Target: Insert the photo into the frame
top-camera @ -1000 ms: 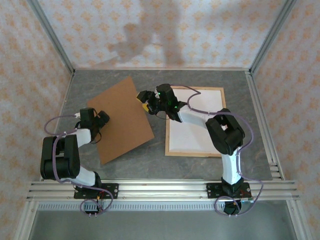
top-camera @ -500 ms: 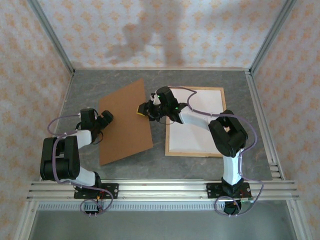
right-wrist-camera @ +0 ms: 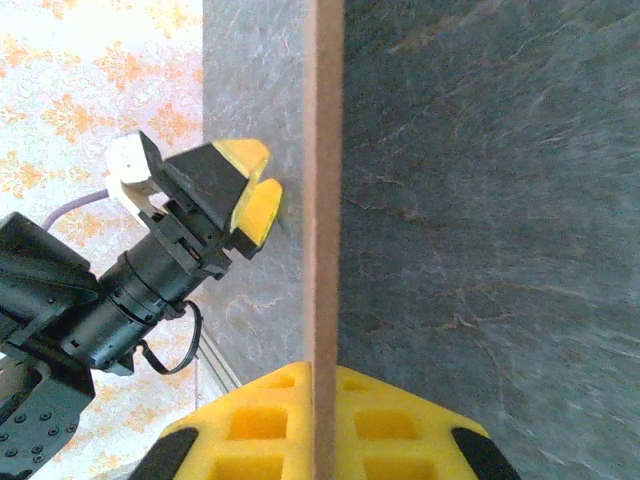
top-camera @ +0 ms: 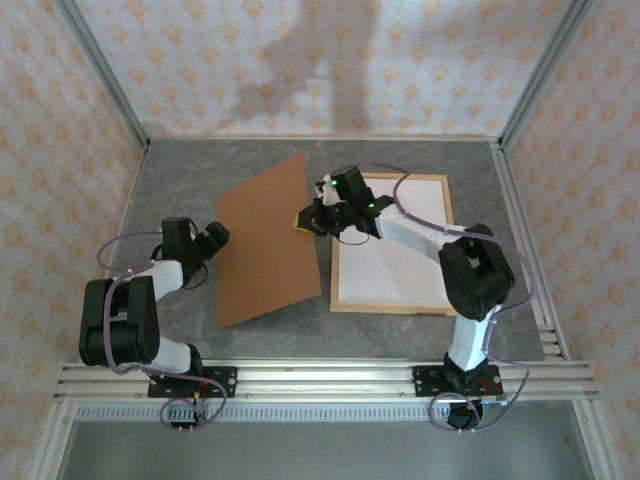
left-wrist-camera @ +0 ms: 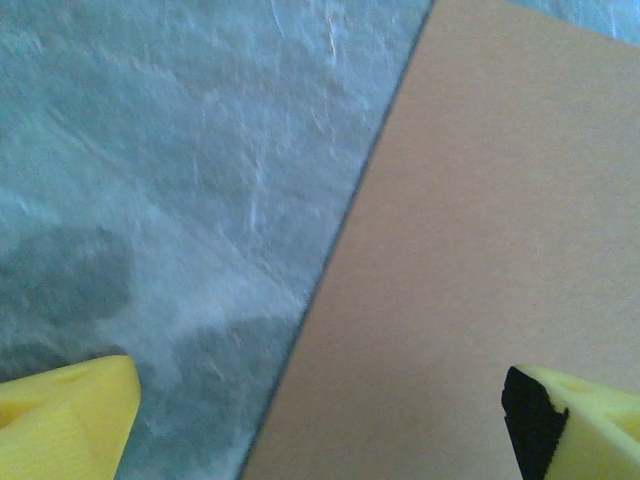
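Note:
The frame [top-camera: 389,306], thin light wood strips, lies flat at the right of the table. A white sheet [top-camera: 395,255] fills it; whether this is the photo's back I cannot tell. My right gripper [top-camera: 306,220] [right-wrist-camera: 325,425] is shut on the right edge of a brown backing board [top-camera: 265,245] [right-wrist-camera: 325,190], which it holds tilted up off the table just left of the frame. My left gripper [top-camera: 218,238] [left-wrist-camera: 325,430] stands open at the board's [left-wrist-camera: 490,240] left edge, one finger over the table and the other over the board.
The grey stone-patterned table [top-camera: 170,190] [left-wrist-camera: 170,150] is walled by patterned panels with metal posts. An aluminium rail [top-camera: 320,378] runs along the near edge. The left gripper [right-wrist-camera: 240,195] shows beyond the board in the right wrist view.
My right gripper has shut on the backing board's edge and the board has moved right towards the frame. The left gripper stayed open at the board's left edge.

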### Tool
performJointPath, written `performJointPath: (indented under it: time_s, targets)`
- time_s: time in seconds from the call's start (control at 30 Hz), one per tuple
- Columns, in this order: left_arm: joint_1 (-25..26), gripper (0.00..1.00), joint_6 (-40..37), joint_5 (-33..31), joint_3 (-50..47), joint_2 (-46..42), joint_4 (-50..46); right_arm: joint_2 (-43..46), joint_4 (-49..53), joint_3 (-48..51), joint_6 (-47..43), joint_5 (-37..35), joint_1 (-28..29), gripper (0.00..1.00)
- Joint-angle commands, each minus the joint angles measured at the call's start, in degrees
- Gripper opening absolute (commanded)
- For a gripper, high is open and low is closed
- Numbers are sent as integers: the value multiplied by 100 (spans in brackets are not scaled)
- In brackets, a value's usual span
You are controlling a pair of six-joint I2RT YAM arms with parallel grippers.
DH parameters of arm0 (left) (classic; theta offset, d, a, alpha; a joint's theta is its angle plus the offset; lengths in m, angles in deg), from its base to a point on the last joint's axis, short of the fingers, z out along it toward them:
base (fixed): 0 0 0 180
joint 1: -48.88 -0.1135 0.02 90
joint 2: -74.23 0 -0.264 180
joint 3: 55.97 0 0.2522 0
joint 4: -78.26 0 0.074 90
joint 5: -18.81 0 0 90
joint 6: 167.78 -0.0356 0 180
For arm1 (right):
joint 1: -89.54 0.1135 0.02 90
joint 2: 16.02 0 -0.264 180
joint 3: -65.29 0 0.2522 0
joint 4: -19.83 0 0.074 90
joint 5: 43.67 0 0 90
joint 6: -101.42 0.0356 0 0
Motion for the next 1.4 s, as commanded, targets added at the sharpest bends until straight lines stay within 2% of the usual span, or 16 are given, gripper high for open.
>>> performJointPath:
  time_s: [0.0,0.2,0.33,0.5,0.67,0.83,1.0,1.37]
  targets:
    - [80,94,317,205,132,-488,-641,644,888,169,-842,123,-453,0]
    - [334,94,358,-52,301,-1234,-1023,2062,1459,932,-1384,1066,-1803,0]
    - [639,94,340,-228,461,-1314,-1166,2688,2541,923,-1997,1746,-2666,0]
    - [1013,94,401,-234,679,-1128,-1111,3089,3451,683,-2372,1662,-3289,0]
    - [1363,94,486,-38,783,-892,-894,3049,5095,-185,-3012,947,-4017,0]
    - [1560,94,559,121,731,-817,-626,2886,5391,-527,-3309,1000,-4195,0]
    - [1604,94,567,212,698,-749,-476,2354,5504,-836,-3740,1283,-4195,0]
    - [1601,94,544,259,617,-742,-367,1080,6034,-1881,-4385,1274,-4342,0]
